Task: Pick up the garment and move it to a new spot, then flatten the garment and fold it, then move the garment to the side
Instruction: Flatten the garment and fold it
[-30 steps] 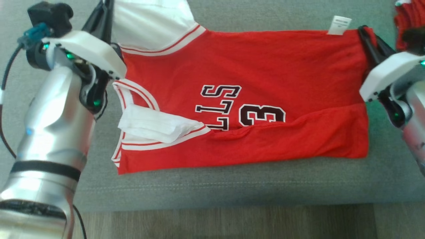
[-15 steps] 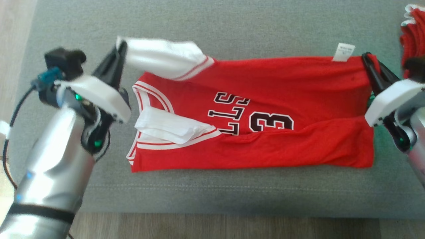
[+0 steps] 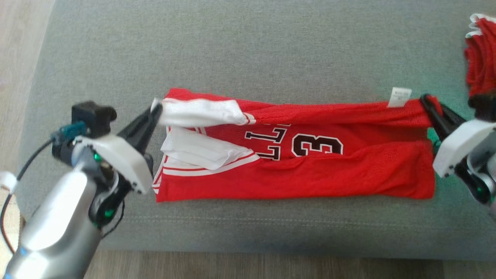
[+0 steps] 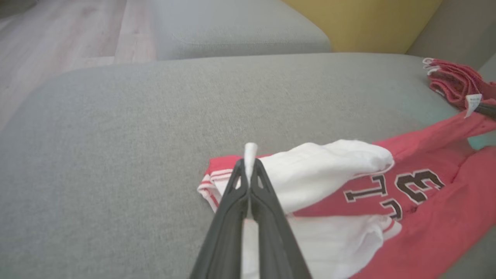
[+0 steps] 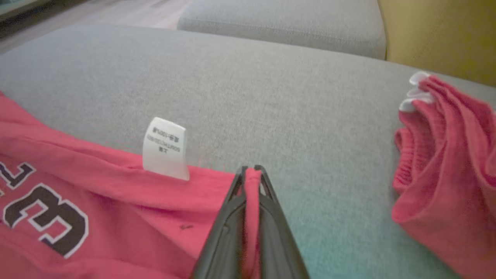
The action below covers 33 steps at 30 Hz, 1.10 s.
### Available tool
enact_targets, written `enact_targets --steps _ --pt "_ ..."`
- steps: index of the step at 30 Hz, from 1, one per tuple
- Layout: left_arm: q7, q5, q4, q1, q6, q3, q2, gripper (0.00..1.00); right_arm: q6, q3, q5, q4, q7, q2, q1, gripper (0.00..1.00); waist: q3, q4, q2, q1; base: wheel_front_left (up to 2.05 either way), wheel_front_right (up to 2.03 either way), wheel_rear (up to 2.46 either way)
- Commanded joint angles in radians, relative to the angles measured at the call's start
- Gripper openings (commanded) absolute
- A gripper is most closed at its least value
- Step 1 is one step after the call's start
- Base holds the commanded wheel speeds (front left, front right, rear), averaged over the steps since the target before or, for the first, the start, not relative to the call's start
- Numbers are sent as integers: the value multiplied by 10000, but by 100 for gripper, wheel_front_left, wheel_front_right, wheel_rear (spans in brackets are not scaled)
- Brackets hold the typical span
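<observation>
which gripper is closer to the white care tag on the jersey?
Right. The right gripper pinches the jersey at its red edge, right beside the care tag; the left gripper pinches the white sleeve at the jersey's opposite end.

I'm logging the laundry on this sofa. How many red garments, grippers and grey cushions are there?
Red garments: 2, jersey and bunched heap
Grippers: 2, left gripper and right gripper
Grey cushions: 2, near cushion and far cushion
Total: 6
</observation>
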Motion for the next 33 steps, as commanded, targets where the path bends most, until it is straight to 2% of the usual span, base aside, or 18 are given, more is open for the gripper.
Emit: enact_targets --steps 1,12,19,20,21,22,23,25,27,28,33 --pt "141 -96 -503 -33 23 341 572 0 -4 110 151 -362 114 -496 319 0 -33 -35 -1 0 0 0 0" --pt "1024 -451 -1567 1151 35 64 1314 0 -4 372 750 -1414 955 -1207 1170 0 -318 -148 -1 0 0 0 0" --pt "1452 -718 -1687 1542 7 -155 1509 0 -4 456 1024 -1868 1533 -1462 1514 0 -477 -211 -1 0 0 0 0" --pt "1528 -748 -1711 1569 -1 -205 1536 0 -4 490 1053 -1933 1636 -1481 1548 17 -491 -211 -1 0 0 0 0" --pt "1528 -748 -1711 1569 -1 -205 1536 0 -4 490 1053 -1933 1636 -1481 1548 17 -491 -211 -1 0 0 0 0" --pt "1635 -762 -1742 1597 -14 -311 1574 0 -4 540 1131 -2042 1819 -1499 1629 100 -515 -200 -1 0 0 0 0" --pt "1635 -762 -1742 1597 -14 -311 1574 0 -4 540 1131 -2042 1819 -1499 1629 100 -515 -200 -1 0 0 0 0" --pt "1713 -766 -1742 1619 -23 -410 1591 15 -4 568 1200 -2162 1966 -1533 1693 100 -527 -191 -1 0 0 0 0" --pt "1809 -725 -1706 1636 -16 -494 1624 54 -4 493 1220 -2191 2016 -1573 1733 100 -523 -180 -1 0 0 0 0" --pt "1773 -632 -1703 1626 18 -521 1650 100 -4 454 1220 -2197 2039 -1586 1755 100 -529 -171 -1 0 0 0 0" --pt "1103 -502 -1649 1602 306 -328 1456 100 -4 -88 1311 -2085 1729 -1441 1818 100 -733 -131 -1 0 0 0 0"
